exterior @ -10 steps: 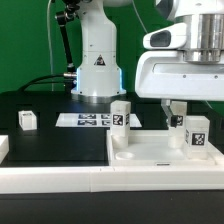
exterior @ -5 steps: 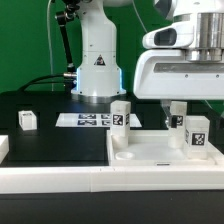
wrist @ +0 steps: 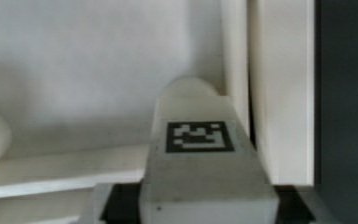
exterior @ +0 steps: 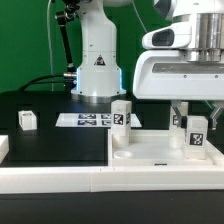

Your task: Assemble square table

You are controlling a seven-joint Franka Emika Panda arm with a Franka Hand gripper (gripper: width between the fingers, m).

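Gripper (exterior: 197,120) is pinching a tagged leg (exterior: 197,133), holding it upright over the near corner of the square tabletop slab (exterior: 150,152) on the exterior view's right; its long axis is pointing straight down toward the slab.

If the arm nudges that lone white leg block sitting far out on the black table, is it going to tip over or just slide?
The lone leg block looks squat, about as wide as tall, so it would probably slide rather than tip. It appears to be rigid moulded plastic, likely light, so a small push may send it skidding on the smooth-looking black table. Its flat faces make rolling unlikely.
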